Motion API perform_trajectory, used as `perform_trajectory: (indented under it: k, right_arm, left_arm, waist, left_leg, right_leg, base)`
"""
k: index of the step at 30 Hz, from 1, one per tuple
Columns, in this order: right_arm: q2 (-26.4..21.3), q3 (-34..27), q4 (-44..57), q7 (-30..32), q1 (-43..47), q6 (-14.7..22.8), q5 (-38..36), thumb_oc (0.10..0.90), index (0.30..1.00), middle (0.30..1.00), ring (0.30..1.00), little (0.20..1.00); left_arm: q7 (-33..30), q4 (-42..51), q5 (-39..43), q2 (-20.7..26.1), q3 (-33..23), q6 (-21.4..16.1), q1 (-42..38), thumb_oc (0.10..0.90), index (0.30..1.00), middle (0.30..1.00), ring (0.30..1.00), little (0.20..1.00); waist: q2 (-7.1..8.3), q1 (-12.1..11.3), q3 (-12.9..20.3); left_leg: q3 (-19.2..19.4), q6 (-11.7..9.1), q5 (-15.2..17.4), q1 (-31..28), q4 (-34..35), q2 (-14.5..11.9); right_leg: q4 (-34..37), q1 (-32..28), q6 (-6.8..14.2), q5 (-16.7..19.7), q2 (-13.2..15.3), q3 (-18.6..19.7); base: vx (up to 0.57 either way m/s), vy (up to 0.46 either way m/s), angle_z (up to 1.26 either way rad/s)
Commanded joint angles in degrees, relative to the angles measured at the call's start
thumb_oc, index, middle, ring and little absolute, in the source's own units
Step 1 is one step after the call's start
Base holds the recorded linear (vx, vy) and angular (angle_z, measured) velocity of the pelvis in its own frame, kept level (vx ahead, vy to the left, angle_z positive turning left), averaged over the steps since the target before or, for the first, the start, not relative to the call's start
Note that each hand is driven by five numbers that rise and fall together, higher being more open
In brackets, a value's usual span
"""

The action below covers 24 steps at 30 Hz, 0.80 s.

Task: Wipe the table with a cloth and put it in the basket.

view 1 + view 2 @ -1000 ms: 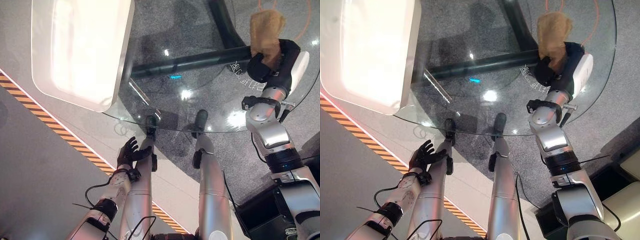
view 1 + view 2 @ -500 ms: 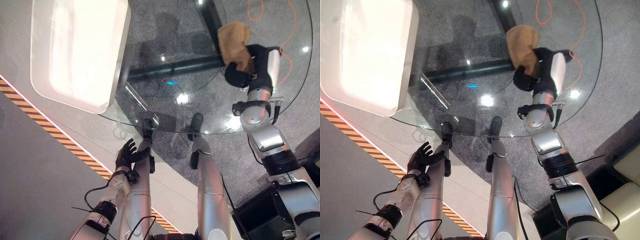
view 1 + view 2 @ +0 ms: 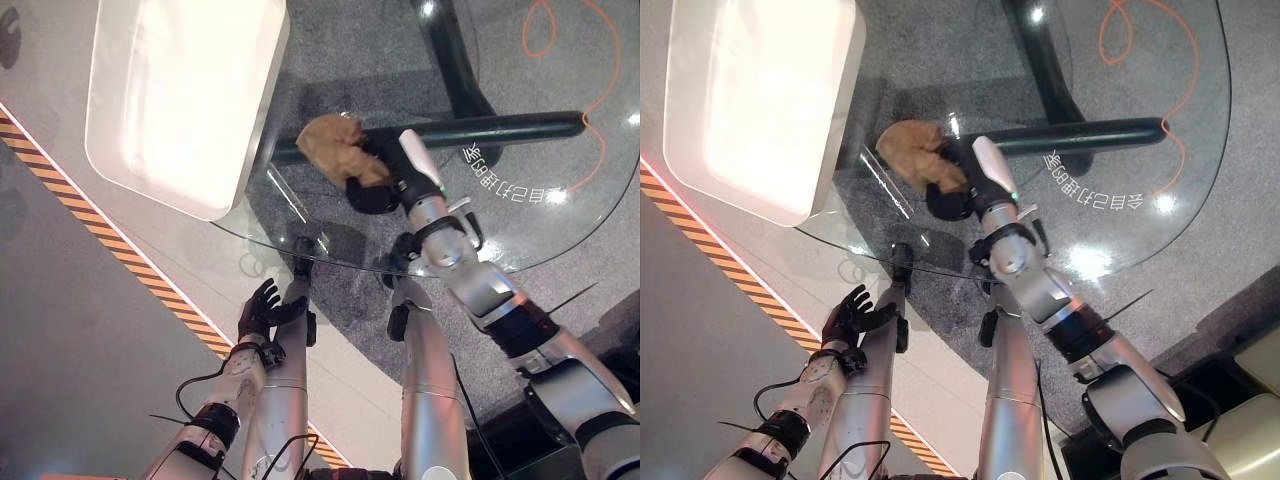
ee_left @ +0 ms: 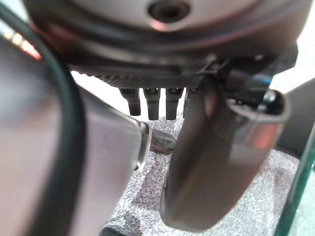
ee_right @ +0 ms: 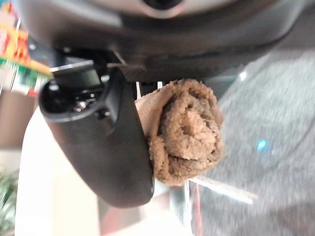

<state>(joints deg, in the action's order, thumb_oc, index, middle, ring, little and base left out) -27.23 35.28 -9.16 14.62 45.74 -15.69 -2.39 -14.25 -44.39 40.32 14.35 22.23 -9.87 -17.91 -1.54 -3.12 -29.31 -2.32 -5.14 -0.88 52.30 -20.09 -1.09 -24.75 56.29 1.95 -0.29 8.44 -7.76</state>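
Note:
My right hand (image 3: pixel 375 180) is shut on a brown cloth (image 3: pixel 334 147) and holds it on the round glass table (image 3: pixel 520 230), near the table's left side and close to the white basket (image 3: pixel 180 95). The bunched cloth (image 5: pixel 184 130) sits between thumb and fingers in the right wrist view. In the right eye view the cloth (image 3: pixel 920 155) lies just right of the basket (image 3: pixel 760 100). Down at the lower left, beside the table's near edge, my left hand (image 3: pixel 262 310) hangs open and holds nothing.
A dark bar (image 3: pixel 480 130) of the table's frame runs beneath the glass. An orange cord (image 3: pixel 590 60) loops on the floor at the far right. A black and orange striped line (image 3: pixel 120 270) crosses the floor on the left.
My right hand has swept the cloth across the glass from the far right to the left, up to the basket. The left hand has stayed where it was. The camera has shifted.

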Motion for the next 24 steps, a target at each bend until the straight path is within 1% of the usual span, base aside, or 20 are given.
perform_trajectory:
  k: [1, 2, 3, 6, 7, 8, 9, 12, 13, 16, 17, 20, 21, 24]
  right_arm:
    - [4.0, 2.8, 8.0, -0.8, 1.2, 4.9, -0.4, 0.1, 0.3, 0.3, 0.3, 0.2]
    - [4.7, 3.3, 7.7, -0.7, 0.2, 4.3, 0.0, 0.1, 0.3, 0.3, 0.3, 0.2]
    - [4.5, 3.1, 7.6, -0.7, 1.5, 4.2, 0.0, 0.1, 0.3, 0.3, 0.3, 0.2]
    - [4.7, 3.4, 6.9, 0.1, 1.3, 3.6, 0.2, 0.1, 0.3, 0.3, 0.3, 0.2]
    - [4.9, 3.6, 6.7, 0.3, -0.1, 3.5, 0.0, 0.1, 0.3, 0.3, 0.3, 0.2]
    - [4.7, 3.5, 6.6, 0.6, -0.4, 3.5, -0.3, 0.1, 0.3, 0.3, 0.3, 0.2]
    - [4.3, 3.2, 6.7, 0.7, 0.8, 3.5, -0.4, 0.1, 0.3, 0.3, 0.3, 0.2]
    - [4.0, 2.4, 6.5, 1.9, 0.3, 3.9, -1.2, 0.1, 0.3, 0.3, 0.3, 0.2]
    - [4.4, 2.1, 5.8, 2.5, -1.2, 4.5, -1.7, 0.1, 0.3, 0.3, 0.3, 0.2]
    - [4.2, 1.4, 6.2, 2.8, -1.5, 4.7, -2.3, 0.1, 0.3, 0.3, 0.3, 0.2]
    - [3.9, 1.0, 6.4, 3.0, -0.4, 4.8, -2.5, 0.1, 0.3, 0.3, 0.3, 0.2]
    - [3.5, 0.3, 7.0, 3.1, -1.3, 5.0, -2.4, 0.1, 0.3, 0.3, 0.3, 0.2]
    - [3.1, -0.3, 7.9, 3.0, -2.1, 4.9, -2.2, 0.1, 0.3, 0.3, 0.3, 0.2]
    - [2.8, -0.9, 8.8, 2.9, -3.2, 4.7, -1.9, 0.1, 0.3, 0.3, 0.3, 0.2]
  left_arm:
    - [-0.5, 0.4, -0.7, -2.0, 2.2, 1.1, 4.9, 0.8, 0.9, 0.9, 0.9, 0.9]
    - [-0.5, 0.3, -0.6, -2.1, 2.7, 1.3, 6.0, 0.8, 0.9, 0.9, 0.9, 0.9]
    - [-0.6, 0.4, -0.6, -2.0, 2.3, 1.3, 4.7, 0.8, 0.9, 0.9, 0.9, 0.9]
    - [-1.0, 0.4, -0.6, -2.2, 2.4, 1.5, 4.4, 0.8, 0.9, 0.9, 0.9, 0.9]
    - [-0.9, 0.3, -0.6, -2.2, 2.8, 1.4, 5.7, 0.8, 0.9, 0.9, 0.9, 0.9]
    - [-0.9, 0.3, -0.6, -2.1, 2.8, 1.2, 5.9, 0.8, 0.9, 0.9, 0.9, 0.9]
    - [-0.9, 0.4, -0.6, -2.0, 2.4, 1.1, 4.6, 0.8, 0.9, 0.9, 0.9, 0.9]
    - [-1.0, 0.7, -0.7, -1.9, 2.2, -0.2, 4.9, 0.8, 0.9, 0.9, 0.9, 0.9]
    - [-1.2, 0.8, -0.6, -1.9, 2.5, -0.6, 5.9, 0.8, 0.9, 0.9, 0.9, 0.9]
    - [-1.3, 0.9, -0.5, -1.8, 2.2, -1.4, 5.8, 0.8, 0.9, 0.9, 0.9, 0.9]
    - [-1.2, 1.0, -0.4, -1.7, 1.7, -1.7, 4.6, 0.8, 0.9, 0.9, 0.9, 0.9]
    - [-0.8, 1.8, 0.5, -1.4, 1.4, -2.6, 4.9, 0.8, 0.9, 0.9, 0.9, 0.9]
    - [-0.2, 2.3, 1.5, -1.3, 1.1, -3.8, 5.6, 0.8, 0.9, 0.9, 0.9, 0.9]
    - [0.8, 3.3, 2.9, -1.2, 0.6, -5.1, 6.6, 0.8, 0.9, 0.9, 0.9, 0.9]
  waist:
    - [-1.42, 0.5, -0.5]
    - [-1.6, 0.1, -0.5]
    - [-1.48, 0.4, -0.5]
    - [-1.45, 0.4, -0.5]
    - [-1.58, 0.1, -0.5]
    - [-1.59, 0.1, -0.5]
    - [-1.46, 0.4, -0.5]
    - [-1.36, 0.5, -0.5]
    - [-1.41, 0.3, -0.5]
    - [-1.19, 0.5, -0.5]
    - [-1.01, 0.8, -0.5]
    - [-0.88, 1.0, -0.5]
    - [-0.77, 1.1, -0.5]
    - [-0.66, 1.1, -0.5]
  left_leg:
    - [5.0, 5.1, 0.7, 4.4, -2.5, 5.7]
    - [4.7, 4.9, 2.6, 2.2, -3.0, 5.5]
    - [4.9, 5.2, 0.7, 4.4, -2.6, 5.7]
    - [5.0, 5.2, 0.8, 4.3, -2.8, 5.7]
    - [4.7, 5.0, 2.7, 2.0, -3.2, 5.4]
    - [4.7, 5.0, 2.7, 1.8, -3.1, 5.4]
    - [5.0, 5.3, 0.8, 4.0, -2.7, 5.7]
    - [5.0, 5.3, 0.7, 3.6, -2.5, 5.6]
    - [4.8, 5.0, 2.7, 1.1, -3.0, 5.3]
    - [4.9, 4.9, 2.8, 0.4, -2.9, 5.3]
    - [5.2, 5.2, 0.9, 2.5, -2.5, 5.5]
    - [5.2, 5.2, 0.8, 1.6, -2.2, 5.6]
    - [5.2, 5.2, 0.7, 0.8, -1.9, 5.6]
    - [5.1, 5.1, 0.7, -0.2, -1.5, 5.6]
  right_leg:
    - [6.5, 1.4, 1.7, 5.1, -3.4, 0.0]
    - [5.7, -0.6, 2.1, 3.2, -3.8, 0.2]
    - [6.4, 1.4, 1.7, 5.0, -3.4, 0.0]
    - [6.1, 1.4, 1.7, 5.1, -3.3, -0.1]
    - [5.4, -0.7, 2.1, 3.3, -3.6, 0.2]
    - [5.5, -0.8, 2.2, 3.3, -3.5, 0.2]
    - [6.2, 1.2, 1.8, 5.2, -3.2, -0.1]
    - [6.4, 0.8, 1.8, 5.4, -3.3, -0.1]
    - [5.6, -1.4, 2.2, 3.6, -3.6, 0.2]
    - [5.9, -2.1, 2.2, 3.6, -3.6, 0.2]
    - [6.6, -0.2, 1.8, 5.4, -3.3, -0.1]
    - [6.7, -1.0, 1.7, 5.4, -3.4, 0.0]
    - [7.1, -2.0, 1.7, 5.3, -3.5, -0.1]
    - [7.4, -3.0, 1.6, 5.4, -3.5, -0.2]
  base:
    - [0.01, 0.004, 0.06]
    - [0.0, 0.0, 0.06]
    - [0.0, 0.0, 0.06]
    - [0.01, -0.005, 0.06]
    - [0.05, -0.008, 0.05]
    - [0.0, -0.006, 0.06]
    - [-0.05, -0.011, 0.06]
    - [0.0, -0.009, 0.01]
    - [0.04, -0.019, -0.01]
    - [-0.02, -0.018, -0.01]
    - [-0.07, -0.011, 0.0]
    - [-0.04, -0.013, -0.01]
    - [-0.04, -0.025, 0.0]
    - [-0.01, -0.007, 0.0]
